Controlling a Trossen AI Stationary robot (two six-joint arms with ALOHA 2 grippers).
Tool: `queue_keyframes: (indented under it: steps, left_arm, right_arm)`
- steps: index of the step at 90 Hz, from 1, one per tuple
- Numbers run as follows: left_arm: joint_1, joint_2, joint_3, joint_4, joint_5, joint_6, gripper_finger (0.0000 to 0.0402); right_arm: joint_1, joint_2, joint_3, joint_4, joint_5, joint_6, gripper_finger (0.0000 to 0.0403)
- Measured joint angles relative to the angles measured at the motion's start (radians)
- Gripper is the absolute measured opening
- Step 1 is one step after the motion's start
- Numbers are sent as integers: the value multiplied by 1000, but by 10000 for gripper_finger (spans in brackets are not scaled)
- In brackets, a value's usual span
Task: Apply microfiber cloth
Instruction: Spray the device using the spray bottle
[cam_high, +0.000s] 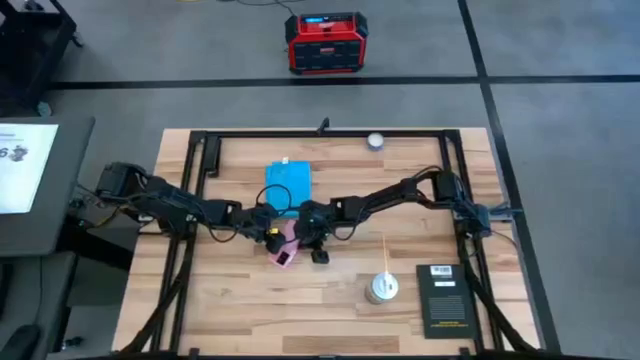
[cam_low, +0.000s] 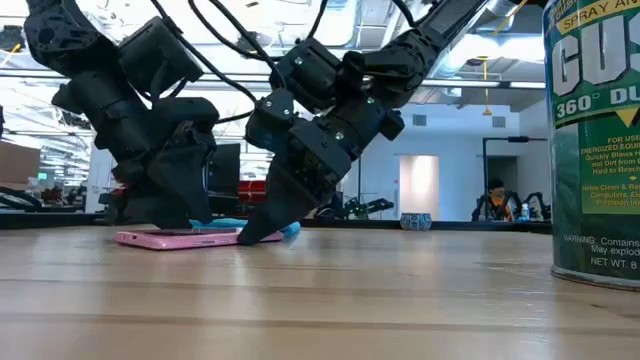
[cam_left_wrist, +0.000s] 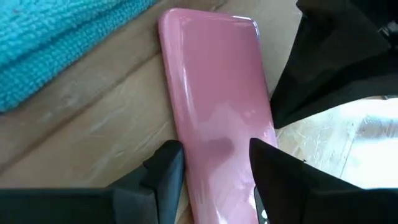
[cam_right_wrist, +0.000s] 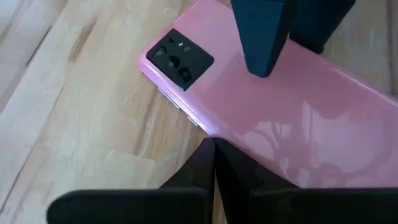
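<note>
The pink-backed phone (cam_high: 284, 247) lies back up on the wooden table, its camera block (cam_right_wrist: 179, 59) at the near end. My left gripper (cam_left_wrist: 214, 168) is partly open at the phone. My right gripper (cam_right_wrist: 212, 152) is shut, its tips (cam_low: 255, 235) down at the phone's long edge on the table's right side. The bright blue microfiber cloth (cam_high: 288, 185) lies flat on the table just beyond the phone, with a small white tag at its far edge. No gripper touches the cloth (cam_left_wrist: 56, 37). My left gripper has one finger at a long side of the phone and the other over its back; both slant down from the table's left. The phone lies flat on the table. My right gripper's shut fingertips (cam_right_wrist: 208, 155) stand on the table against the phone's long edge (cam_right_wrist: 202, 130), a little behind the camera block, slanting down from the right. Whether they push it, I cannot tell.
A spray can (cam_high: 380, 288) stands near the front, right of centre. A black booklet with a white label (cam_high: 443, 298) lies at the front right. A small round thing (cam_high: 375, 141) sits at the far edge. A black frame (cam_high: 330, 133) borders the work area.
</note>
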Motion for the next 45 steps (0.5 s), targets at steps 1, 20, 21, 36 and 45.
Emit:
queue_keyframes:
  steps: [1, 20, 21, 36, 45]
  left_arm:
    - [-1, 0, 0, 2, 0, 0, 160]
    - [-20, 4, 0, 44, 42, -3, 160]
    - [-20, 4, 0, 52, 56, -3, 160]
    - [-37, 4, 8, 144, 164, 1, 160]
    - [-44, 0, 8, 149, 157, 8, 159]
  right_arm:
    - [-1, 0, 0, 0, 0, 0, 0]
    - [-3, 0, 0, 0, 0, -7, 0]
    - [-3, 0, 1, 3, 4, -7, 0]
    - [-6, 3, 6, 30, 31, -7, 0]
    - [-6, 3, 6, 25, 31, -8, 0]
